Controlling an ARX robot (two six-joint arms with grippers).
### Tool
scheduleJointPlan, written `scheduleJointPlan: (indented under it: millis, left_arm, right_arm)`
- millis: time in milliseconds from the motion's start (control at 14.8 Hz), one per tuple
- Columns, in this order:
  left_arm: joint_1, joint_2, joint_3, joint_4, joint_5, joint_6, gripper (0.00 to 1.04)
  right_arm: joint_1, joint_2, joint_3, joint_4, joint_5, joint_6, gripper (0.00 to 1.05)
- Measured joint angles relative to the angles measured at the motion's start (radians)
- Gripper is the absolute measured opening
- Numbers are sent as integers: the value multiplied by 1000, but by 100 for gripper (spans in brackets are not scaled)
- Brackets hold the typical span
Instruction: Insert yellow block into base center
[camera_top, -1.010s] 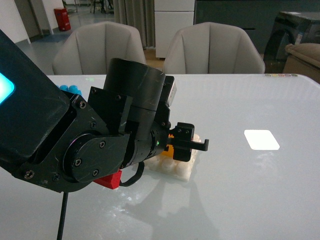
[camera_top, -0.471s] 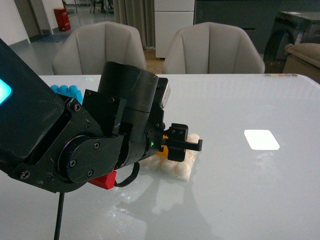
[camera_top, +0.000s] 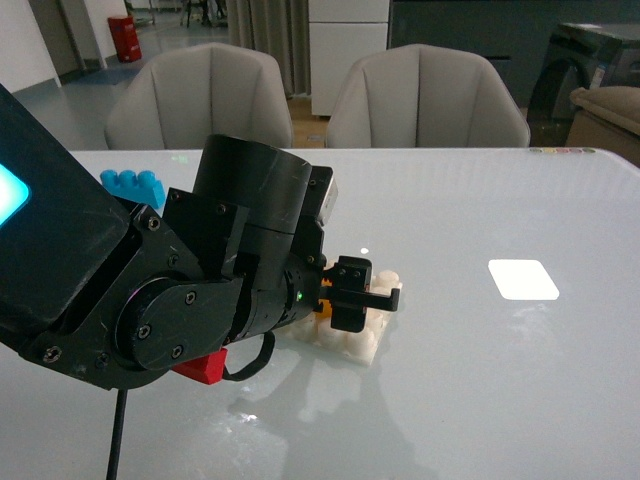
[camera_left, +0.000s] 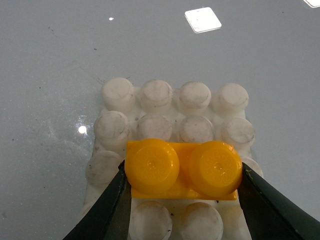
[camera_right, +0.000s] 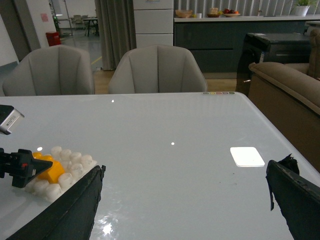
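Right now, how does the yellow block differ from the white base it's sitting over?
The yellow block is bright orange-yellow with two studs; the base is white, scuffed, with studs four across. The block is narrow, the base far wider. The block is gripped between the left gripper's jaws; the base lies free on the table. Both are studded plastic.

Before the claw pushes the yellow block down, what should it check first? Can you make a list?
1. Left claw grips the yellow block at both ends: ok.
2. Block sits over the base: ok.
3. Block is over the middle studs: cannot tell; the wrist view cuts off the near edge.
4. Block lines up straight with the stud rows: ok.
5. Block is pressed fully down: cannot tell.
6. Right claw stays far from the base, open and empty: ok.
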Motion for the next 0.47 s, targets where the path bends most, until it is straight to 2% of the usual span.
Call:
scheduleJointPlan:
  millis: [202, 269, 471]
  left_arm:
    - [-3, 7, 1, -12, 16, -3, 95]
    - [-4, 7, 1, -8, 16, -3, 100]
    - [-4, 0, 1, -1, 22, -18, 98]
  right_arm:
    - [0, 0, 0, 0, 0, 0, 98]
    - [0, 0, 0, 0, 0, 0, 98]
    - [0, 0, 0, 0, 0, 0, 98]
